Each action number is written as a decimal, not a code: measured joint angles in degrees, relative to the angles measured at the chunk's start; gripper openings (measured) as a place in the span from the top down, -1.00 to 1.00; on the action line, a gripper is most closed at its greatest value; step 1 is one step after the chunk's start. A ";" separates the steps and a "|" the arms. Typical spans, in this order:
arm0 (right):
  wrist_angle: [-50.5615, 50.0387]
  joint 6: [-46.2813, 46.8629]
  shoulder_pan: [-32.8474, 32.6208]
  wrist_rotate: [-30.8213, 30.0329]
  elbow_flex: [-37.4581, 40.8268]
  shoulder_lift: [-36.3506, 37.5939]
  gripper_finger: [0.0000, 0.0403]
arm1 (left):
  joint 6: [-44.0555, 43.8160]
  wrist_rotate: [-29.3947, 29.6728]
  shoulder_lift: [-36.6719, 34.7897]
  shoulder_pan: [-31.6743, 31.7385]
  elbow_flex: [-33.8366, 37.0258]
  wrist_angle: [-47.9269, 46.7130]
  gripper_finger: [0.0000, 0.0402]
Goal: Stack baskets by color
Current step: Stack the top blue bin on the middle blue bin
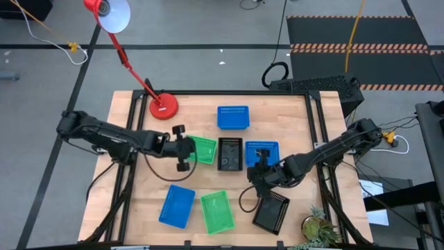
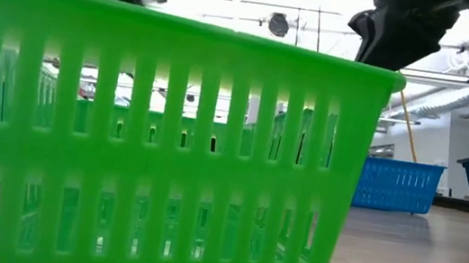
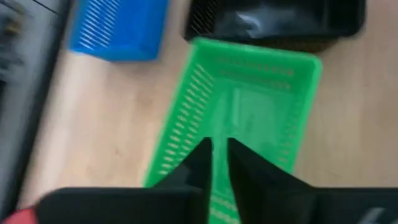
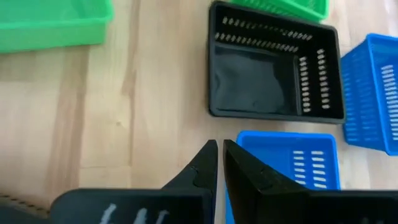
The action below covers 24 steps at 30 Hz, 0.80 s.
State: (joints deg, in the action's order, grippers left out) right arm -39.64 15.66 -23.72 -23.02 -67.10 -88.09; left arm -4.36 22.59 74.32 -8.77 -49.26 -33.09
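**Claws closed above the baskets near the central black basket**

Claw work first: your left claw [image 1: 186,147] was closing in the air above the green basket [image 1: 203,149] lying just left of the central black basket [image 1: 230,153], its fingers nearly together. Your right claw [image 1: 261,167] hung over the edge of the blue basket [image 1: 263,152] just right of the black basket, fingers pressed together; whether they trapped its wall you could not tell from the wrist view.

Nothing looked stacked yet; the baskets lay singly on the tabletop [image 1: 139,201], mixed by color, so sorting had barely begun.

Counted from above: two green (the second [image 1: 218,211] in front of the black basket), three blue (one [image 1: 233,117] behind it, one [image 1: 177,205] front-left), and two black (the other [image 1: 271,212] front-right). A red lamp base [image 1: 164,106] stood behind and left.
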 joint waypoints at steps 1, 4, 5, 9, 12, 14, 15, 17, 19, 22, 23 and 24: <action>-0.33 -0.06 -0.02 0.47 0.00 0.46 0.91 | 0.00 -1.16 0.65 0.48 0.00 0.19 0.87; 0.00 0.22 -0.02 2.04 0.00 1.19 0.91 | -0.03 -1.53 2.93 1.04 -0.03 -0.14 0.97; -0.06 0.29 -0.15 2.17 -0.01 1.63 0.91 | -0.01 -1.55 3.76 1.27 -0.02 -0.04 0.96; 0.37 0.97 -0.66 2.22 0.01 2.75 0.91 | -0.57 -2.24 6.60 2.46 -0.02 0.07 0.92; 0.39 1.16 -1.25 2.22 0.01 3.65 0.91 | -0.86 -4.36 7.96 3.02 -0.02 0.10 0.93; 0.60 1.03 -1.56 2.13 0.01 4.16 0.91 | -1.37 -5.15 7.93 3.12 -0.01 -0.30 0.97; 0.46 1.01 -1.67 2.09 0.01 4.33 0.91 | -1.81 -5.68 7.85 3.12 -0.02 0.05 0.98; 0.67 0.95 -1.69 2.05 0.01 4.47 0.91 | -2.38 -6.91 7.85 3.12 -0.02 0.05 0.98; 0.59 0.58 -1.69 2.03 0.01 4.46 0.91 | -3.34 -7.96 7.79 3.12 -0.02 -0.09 0.95; 0.63 0.35 -1.69 1.98 0.01 4.45 0.91 | -4.43 -9.57 7.70 3.12 -0.02 -0.10 0.92; 0.64 0.35 -1.69 1.98 0.01 4.45 0.91 | -4.76 -10.11 7.70 3.12 -0.02 -0.13 0.92; 0.67 0.35 -1.69 1.98 0.01 4.45 0.91 | -4.88 -10.56 7.71 3.12 -0.02 -0.13 0.93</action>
State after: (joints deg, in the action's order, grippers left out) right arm -38.97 16.00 -25.41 -21.04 -67.09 -83.64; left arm -9.25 12.03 82.03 -5.65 -49.28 -33.22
